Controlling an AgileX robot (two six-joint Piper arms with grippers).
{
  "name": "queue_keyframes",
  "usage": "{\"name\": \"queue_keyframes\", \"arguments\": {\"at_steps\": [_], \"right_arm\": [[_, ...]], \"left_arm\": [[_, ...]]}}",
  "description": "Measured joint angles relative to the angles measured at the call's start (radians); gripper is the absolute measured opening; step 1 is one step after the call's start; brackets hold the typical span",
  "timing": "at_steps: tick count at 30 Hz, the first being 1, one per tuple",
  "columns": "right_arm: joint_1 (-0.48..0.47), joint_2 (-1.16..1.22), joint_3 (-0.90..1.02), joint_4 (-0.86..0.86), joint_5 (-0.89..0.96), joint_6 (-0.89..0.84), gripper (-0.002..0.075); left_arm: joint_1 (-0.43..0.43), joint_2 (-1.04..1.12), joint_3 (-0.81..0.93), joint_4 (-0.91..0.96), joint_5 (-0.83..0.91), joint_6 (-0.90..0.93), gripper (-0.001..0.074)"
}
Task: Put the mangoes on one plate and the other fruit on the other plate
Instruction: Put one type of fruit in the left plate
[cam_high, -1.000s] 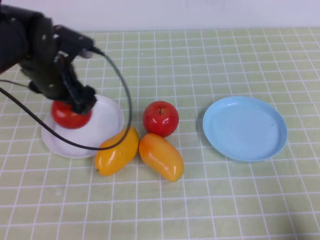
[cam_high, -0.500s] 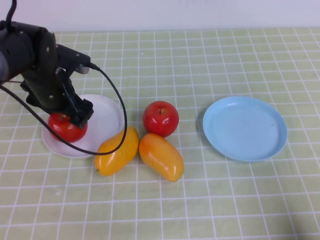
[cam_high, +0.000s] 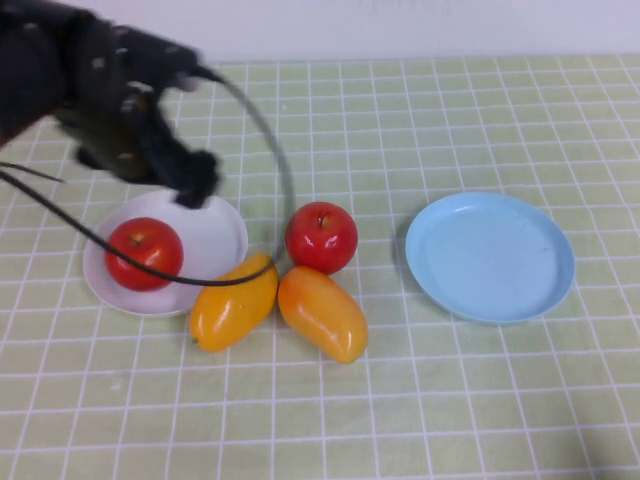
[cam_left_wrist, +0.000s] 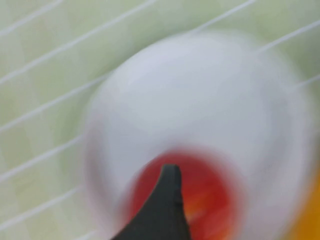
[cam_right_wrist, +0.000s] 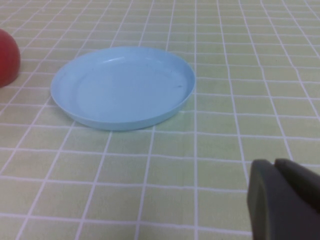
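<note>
High view: left gripper (cam_high: 192, 180) blurred, up over far edge of white plate (cam_high: 215, 235), clear of the fruit; open or closed — can't tell. One apple (cam_high: 145, 253) sitting on white plate, left part. Second apple (cam_high: 321, 237) on tabletop (cam_high: 420, 400) between the two plates, just right of white plate. Two mangoes on tabletop near side of that apple: left mango (cam_high: 233, 302) touching white plate rim, right mango (cam_high: 322, 312) just beside it, tips close together near the apple. Blue plate (cam_high: 490, 256) on right, nothing on it, well apart from mangoes. Black cable (cam_high: 268, 150) looping from left arm down over white plate and left mango.

Left wrist view: heavy blur. White plate (cam_left_wrist: 210, 100) below w/ red apple (cam_left_wrist: 210, 195) on it; one dark fingertip (cam_left_wrist: 167, 200) in front of apple; orange sliver at edge, prob. mango.

Right wrist view: right gripper (cam_right_wrist: 282, 202) low over tabletop, near side of blue plate (cam_right_wrist: 122, 87), holding nothing; fingers pressed together. Edge of apple (cam_right_wrist: 9, 57) left of plate.
</note>
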Motion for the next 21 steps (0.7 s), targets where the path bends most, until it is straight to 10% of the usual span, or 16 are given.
{"name": "queue_keyframes", "arguments": {"at_steps": [21], "right_arm": [[0.0, 0.0, 0.0, 0.0, 0.0, 0.0, -0.0017]], "left_arm": [[-0.22, 0.335, -0.29, -0.139, 0.021, 0.118, 0.0668]]}}
